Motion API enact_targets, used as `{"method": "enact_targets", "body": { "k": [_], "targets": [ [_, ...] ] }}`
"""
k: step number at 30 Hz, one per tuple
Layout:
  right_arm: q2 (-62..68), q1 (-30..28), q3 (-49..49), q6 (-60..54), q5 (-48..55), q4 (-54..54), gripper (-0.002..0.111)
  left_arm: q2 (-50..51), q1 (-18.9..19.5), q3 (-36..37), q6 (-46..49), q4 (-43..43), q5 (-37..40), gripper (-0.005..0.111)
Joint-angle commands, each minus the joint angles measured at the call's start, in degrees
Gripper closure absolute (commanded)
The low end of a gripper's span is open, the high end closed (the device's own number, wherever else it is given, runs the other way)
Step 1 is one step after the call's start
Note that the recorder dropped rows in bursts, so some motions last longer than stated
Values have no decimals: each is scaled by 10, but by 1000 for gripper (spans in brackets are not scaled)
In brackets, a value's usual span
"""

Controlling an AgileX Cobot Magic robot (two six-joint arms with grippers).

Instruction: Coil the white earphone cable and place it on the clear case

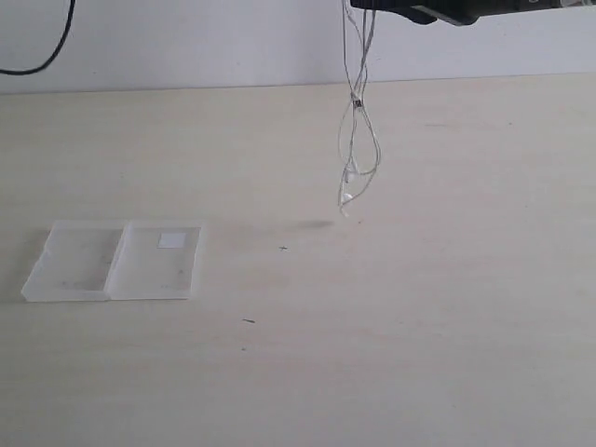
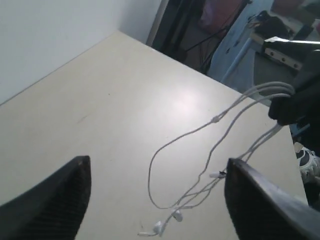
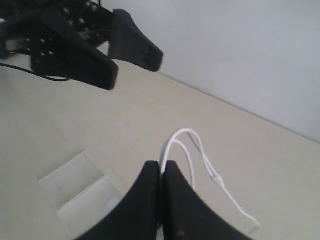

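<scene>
Bright, diffuse light; soft glare on the table (image 2: 186,99); faint shadows

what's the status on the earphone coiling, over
Right gripper shut on thin white earphone cable, loops dangling above table. Left gripper open, empty. Flat frosted clear plastic case lies bare, nothing blocking it.

White earphone cable (image 1: 355,97) runs off the exterior view's top — plug indiscernible; right end effector (image 3: 161,170) cropped.
</scene>
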Motion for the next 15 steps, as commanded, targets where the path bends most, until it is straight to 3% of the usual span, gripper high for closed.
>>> {"method": "enact_targets", "body": {
  "k": [1, 5, 15],
  "targets": [
    [-3, -4, -1, -12, -49, 1, 108, -18, 0, 94, 171, -100, 0, 35],
    [-3, -4, -1, -21, -77, 1, 108, -31, 0, 149, 252, -125, 0, 35],
    [12, -4, -2, -63, -118, 1, 108, -109, 2, 218, 329, -145, 0, 35]
  ]
}}
